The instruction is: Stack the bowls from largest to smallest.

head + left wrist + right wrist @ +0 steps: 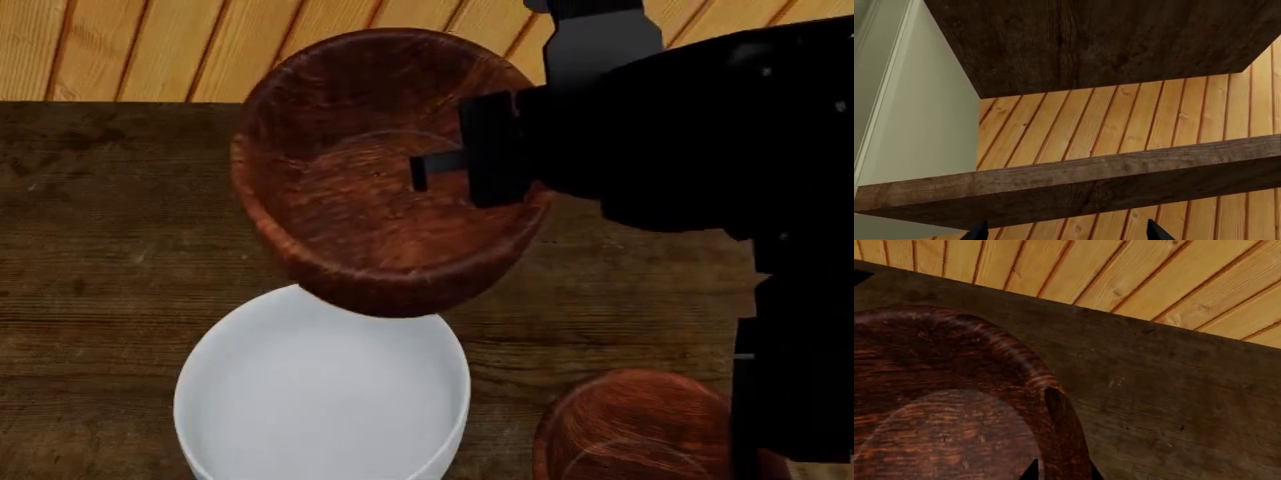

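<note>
Carrying step in hand, by the look of it: right hand point(447, 168) clamped over the rim of the larger reddish-brown wood-grain bowl point(360, 190), one finger inside the wall, the other outside. Confirmed in the right wrist view, where dark fingertips point(1035, 469) straddle that same rim. Bowl raised off the dark plank surface point(107, 250), tilted, mouth turned toward the head camera, its lower edge overlapping the far rim of the wide glossy white bowl point(320, 390) in that view. Touching or just above? Cannot tell.

White bowl sitting upright on the surface, near edge, empty. Smaller reddish-brown wood-grain bowl point(634, 425) down at the near right, well apart from the white one, partly behind the right arm.

Left hand point(1066, 231) away from the action, out of the head view, its camera facing thick dark beams against a pale wood-strip wall; only two tips showing there, set wide apart, nothing between them.

Next, as a judgement: level the held bowl, centre it over the white one, lower it inside, then let go. Risk of a crooked seat if released at this tilt.

Count: three bowls, one white, two wood-grain. Two hands, one loaded, one free.
</note>
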Available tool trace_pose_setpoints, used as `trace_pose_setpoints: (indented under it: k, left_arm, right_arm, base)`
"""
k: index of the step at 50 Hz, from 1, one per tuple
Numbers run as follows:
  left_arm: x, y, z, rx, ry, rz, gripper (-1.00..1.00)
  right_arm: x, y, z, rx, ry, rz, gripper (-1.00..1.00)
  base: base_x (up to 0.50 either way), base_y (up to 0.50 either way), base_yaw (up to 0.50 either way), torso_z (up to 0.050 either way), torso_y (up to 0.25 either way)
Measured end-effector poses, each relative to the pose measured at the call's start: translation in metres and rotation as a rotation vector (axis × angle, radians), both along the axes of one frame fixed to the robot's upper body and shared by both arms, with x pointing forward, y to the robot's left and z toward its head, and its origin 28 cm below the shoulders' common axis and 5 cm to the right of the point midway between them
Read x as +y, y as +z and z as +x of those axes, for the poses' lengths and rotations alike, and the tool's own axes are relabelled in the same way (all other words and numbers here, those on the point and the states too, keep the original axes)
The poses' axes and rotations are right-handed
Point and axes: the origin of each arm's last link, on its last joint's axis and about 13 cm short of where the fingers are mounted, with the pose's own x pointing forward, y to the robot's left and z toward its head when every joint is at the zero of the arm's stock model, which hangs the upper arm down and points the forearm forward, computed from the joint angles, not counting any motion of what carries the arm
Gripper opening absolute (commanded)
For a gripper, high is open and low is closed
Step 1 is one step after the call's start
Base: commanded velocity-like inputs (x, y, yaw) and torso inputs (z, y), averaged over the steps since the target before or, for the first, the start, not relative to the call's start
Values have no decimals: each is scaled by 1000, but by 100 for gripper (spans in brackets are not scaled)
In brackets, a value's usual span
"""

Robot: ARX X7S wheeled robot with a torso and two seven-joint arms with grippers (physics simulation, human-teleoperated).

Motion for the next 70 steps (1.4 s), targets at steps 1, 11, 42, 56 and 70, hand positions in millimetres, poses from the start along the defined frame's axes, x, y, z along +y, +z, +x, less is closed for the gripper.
trace_pose_setpoints:
  k: [1,11,42,56,70]
  left_arm:
    - [0,0,0,0,0,0,100]
    - [0,0,-2,-4,-1,-2,100]
    - [2,1,-4,-12,3,-6,100]
    - [2,2,-5,-15,3,-4,100]
    - [3,1,-5,-15,6,-4,100]
  right_arm:
    - [1,0,-2,2,10,-2,-100]
    - [10,-2,-14,26,84,-20,-100]
    - [22,-17,-26,88,190,-52,-100]
    - [22,-28,-26,110,200,-49,-100]
    - [23,-40,-24,133,207,-49,-100]
  base:
    - [0,0,0,0,0]
    - [0,0,0,0,0]
    - [0,0,0,0,0]
    - [0,0,0,0,0]
    - [0,0,0,0,1]
